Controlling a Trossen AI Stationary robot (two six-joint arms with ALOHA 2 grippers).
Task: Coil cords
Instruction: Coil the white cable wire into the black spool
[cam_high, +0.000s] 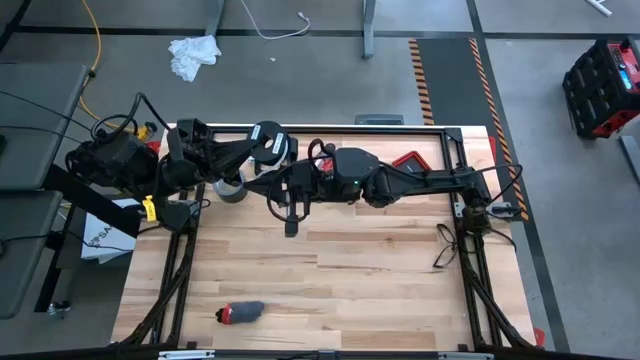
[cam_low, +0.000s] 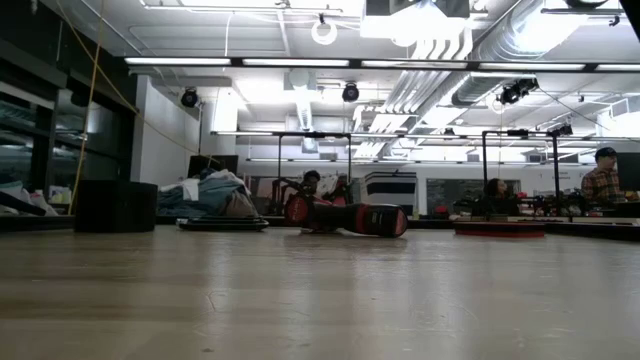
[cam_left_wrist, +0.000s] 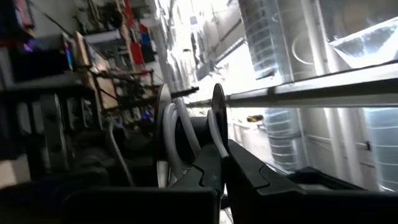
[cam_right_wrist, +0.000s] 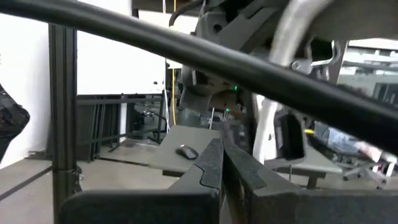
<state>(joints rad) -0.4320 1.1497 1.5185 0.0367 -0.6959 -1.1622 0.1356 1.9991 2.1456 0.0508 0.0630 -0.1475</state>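
White cord (cam_left_wrist: 171, 140) wound between black discs

No text, label, brand, number or sign can be read anywhere.

Two dark, bulky jointed arms are being shown, black cables looping along them, each ending in angular black fingers (cam_left_wrist: 211, 168).
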